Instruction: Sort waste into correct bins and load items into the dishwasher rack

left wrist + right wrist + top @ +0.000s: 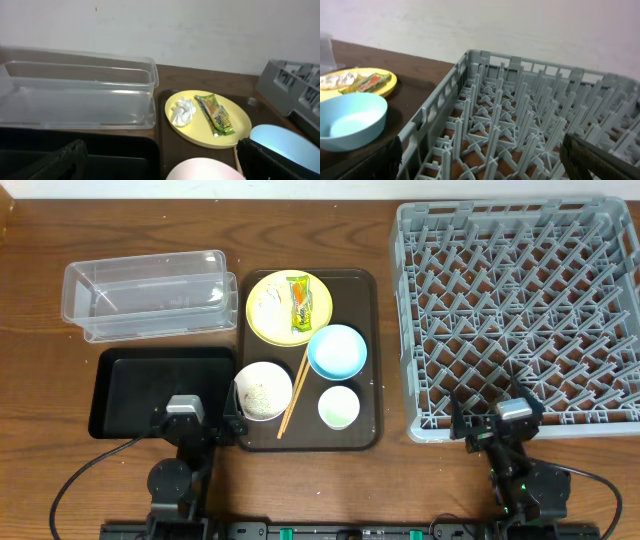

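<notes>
Two grippers, left gripper (200,425) and right gripper (492,418), held nothing, fingers wide apart. The snack wrapper (299,302) and tissue (182,111) lay on the yellow plate (322,310) at the brown tray's (310,435) 12 o'clock. A clumsy grab might drag the plate.

**Overhead:** looks straight down on the whole table (40,480), with the near edge at the bottom of the frame.
**Left wrist:** low at near left, facing far, close over the tub (75,95) and plate (240,120).
**Right wrist:** low at the near edge of the rack (520,125), facing far.
Both wrist views share the plate and blue bowl (350,122); the overhead view covers everything.
</notes>
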### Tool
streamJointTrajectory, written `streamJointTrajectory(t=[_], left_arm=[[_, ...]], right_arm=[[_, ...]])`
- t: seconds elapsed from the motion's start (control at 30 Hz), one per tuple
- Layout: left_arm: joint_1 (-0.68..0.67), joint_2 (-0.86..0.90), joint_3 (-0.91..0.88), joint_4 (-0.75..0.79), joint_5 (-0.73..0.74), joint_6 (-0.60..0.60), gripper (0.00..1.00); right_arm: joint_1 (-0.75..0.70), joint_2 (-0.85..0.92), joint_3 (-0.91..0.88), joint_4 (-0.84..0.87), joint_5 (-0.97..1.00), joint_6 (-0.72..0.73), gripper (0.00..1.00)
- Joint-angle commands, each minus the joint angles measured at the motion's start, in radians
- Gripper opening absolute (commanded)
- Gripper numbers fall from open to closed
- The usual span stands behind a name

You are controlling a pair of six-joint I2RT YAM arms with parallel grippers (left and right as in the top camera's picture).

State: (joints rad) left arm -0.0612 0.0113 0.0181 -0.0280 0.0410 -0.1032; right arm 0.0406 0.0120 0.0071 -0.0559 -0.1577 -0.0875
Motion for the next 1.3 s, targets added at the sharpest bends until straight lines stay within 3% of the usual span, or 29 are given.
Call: streamJointTrajectory(t=[0.0, 0.3, 0.57, 0.7, 0.8, 0.93, 1.0, 1.13, 1.27], left_arm=[[-0.001, 0.012, 0.008, -0.043, -0.027, -0.079, 0.98], [-0.001, 0.190, 0.187, -0.142, -0.013, -0.079, 0.98], [-0.001, 0.578, 0.492, -0.320, 0.082, -0.078, 0.98], [-0.001, 0.804, 0.699, -0.483, 0.136, -0.074, 0.98], [-0.001, 0.975, 0.877, -0.687, 0.143, -0.074, 0.98], [-0.001, 1.152, 1.085, -0.951, 0.141, -0.074, 0.98], [-0.001, 1.207, 1.139, -1.009, 0.143, -0.075, 0.98], [-0.001, 1.239, 1.147, -1.001, 0.144, -0.075, 0.98], [-0.002, 1.243, 1.147, -0.891, 0.168, -0.074, 0.97]], right_arm=[[0.006, -0.005, 0.010, -0.008, 0.070, 0.121, 0.99], [0.005, 0.092, 0.159, -0.120, 0.132, 0.140, 0.99], [0.006, 0.435, 0.420, -0.268, 0.130, 0.168, 0.99], [0.006, 0.637, 0.586, -0.396, 0.107, 0.172, 0.99], [0.005, 0.787, 0.727, -0.532, 0.104, 0.168, 0.99], [0.006, 0.954, 0.896, -0.696, 0.101, 0.168, 0.99], [0.005, 1.011, 0.953, -0.747, 0.101, 0.168, 0.99], [0.006, 1.068, 0.986, -0.760, 0.082, 0.170, 0.99], [0.006, 1.066, 0.986, -0.760, 0.057, 0.169, 0.99]])
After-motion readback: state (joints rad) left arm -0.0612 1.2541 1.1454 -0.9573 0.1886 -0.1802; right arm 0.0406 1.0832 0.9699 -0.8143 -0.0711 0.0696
